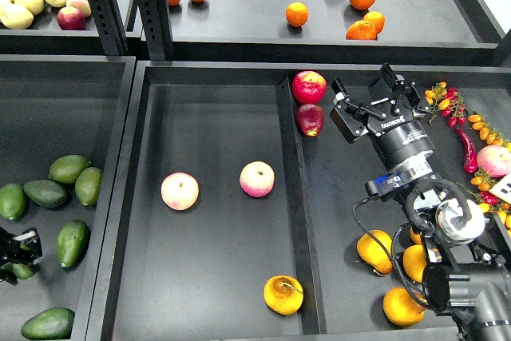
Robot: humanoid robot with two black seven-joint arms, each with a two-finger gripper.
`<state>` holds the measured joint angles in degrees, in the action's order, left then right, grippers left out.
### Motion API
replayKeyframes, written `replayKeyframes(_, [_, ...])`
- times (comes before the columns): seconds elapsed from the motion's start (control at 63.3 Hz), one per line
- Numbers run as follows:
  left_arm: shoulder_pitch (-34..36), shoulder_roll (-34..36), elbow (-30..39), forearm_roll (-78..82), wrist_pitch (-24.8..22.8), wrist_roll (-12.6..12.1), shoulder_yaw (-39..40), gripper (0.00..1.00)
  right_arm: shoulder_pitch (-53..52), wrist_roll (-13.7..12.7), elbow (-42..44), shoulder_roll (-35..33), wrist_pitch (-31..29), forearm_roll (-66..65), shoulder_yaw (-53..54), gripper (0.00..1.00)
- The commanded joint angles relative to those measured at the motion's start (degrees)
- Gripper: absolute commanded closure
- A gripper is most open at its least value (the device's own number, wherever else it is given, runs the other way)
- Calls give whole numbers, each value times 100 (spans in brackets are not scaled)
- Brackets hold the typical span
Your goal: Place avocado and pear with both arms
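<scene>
Several green avocados lie in the left tray (pixel 120 157); the nearest ones to my left gripper are above and below it, one avocado (pixel 72 243) just right of it. My left gripper (pixel 17 251) is low at the left edge, small and dark, with a bit of green under it; I cannot tell its state. The pear (pixel 283 295), yellow-orange with a stem and a brown blotch, lies at the front of the middle tray. My right gripper (pixel 371 103) is open and empty, up over the right compartment beside a dark red apple (pixel 310 119).
Two pink-yellow apples (pixel 180 191) (pixel 257 179) lie mid-tray. A red apple (pixel 309 85) sits at the divider's far end. More yellow pears (pixel 375 251) lie under my right arm. Cherry tomatoes and chillies (pixel 463 129) are at the right. Oranges (pixel 296 13) are on the back shelf.
</scene>
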<state>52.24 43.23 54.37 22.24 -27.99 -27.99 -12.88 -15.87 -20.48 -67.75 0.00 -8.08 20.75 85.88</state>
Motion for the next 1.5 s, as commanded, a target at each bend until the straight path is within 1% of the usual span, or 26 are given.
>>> replayKeyframes(0.0, [-179,-26,-32,88,-1,-1,119,68,5,0,52,0,-9,-1,8,0])
replayKeyframes(0.237, [-416,-113,-128,97,-1,-1,277,66,49,0,69,0,-18,-1,-1,0])
replayKeyframes(0.253, [-486,-157,-155,97,-1,-1,321,64,58,0,69,0,-18,-9,-1,0])
replayKeyframes(0.379, [-601,-201,-164,97,-1,-1,356,61,58,0,78,0,-18,-9,-18,0])
replayKeyframes(0.521, [-627,-210,-164,105,-1,-1,391,51,58,-9,87,0,-18,-9,-36,0])
replayKeyframes(0.616, [-627,-219,-164,97,-1,-1,400,50,49,-9,104,0,-18,-9,-27,0])
replayKeyframes(0.679, [-627,-219,-164,97,-1,-1,409,46,58,-9,122,0,-18,-9,-36,0])
replayKeyframes(0.695, [-627,-219,-164,97,-1,-1,426,43,58,-9,122,0,-27,-9,-36,0])
replayKeyframes(0.742, [-627,-219,-164,105,-1,-1,470,38,58,-9,131,0,-36,-9,-36,0])
replayKeyframes(0.805, [-627,-219,-164,132,-1,-1,497,36,67,-9,131,0,-44,-9,-36,0])
replayKeyframes(0.884, [-627,-219,-164,202,-1,-1,506,32,84,-9,131,0,-53,-1,-36,0])
replayKeyframes(0.916, [-627,-219,-155,211,-1,-1,514,28,93,-18,131,0,-62,-1,-36,0])
replayKeyframes(0.963, [-618,-219,-155,211,-1,-1,567,18,111,-27,131,0,-71,8,-36,0])
replayKeyframes(0.995, [-618,-219,-155,211,-1,-1,611,14,119,-35,131,0,-80,8,-36,0])
replayKeyframes(1.026, [-618,-219,-155,211,-1,-1,646,12,137,-35,131,0,-80,8,-36,0])
replayKeyframes(1.042, [-575,-210,-155,202,-1,-1,768,6,189,-44,122,0,-88,17,-36,0])
replayKeyframes(1.074, [-557,-193,-155,202,-1,-1,822,5,207,-44,122,0,-88,17,-36,0])
replayKeyframes(1.2, [-487,-131,-129,193,-1,-1,1041,2,286,-70,122,0,-88,17,-36,0])
replayKeyframes(1.484, [6,-61,-199,-167,-1,-1,1534,1,515,-114,96,0,-115,35,-194,0])
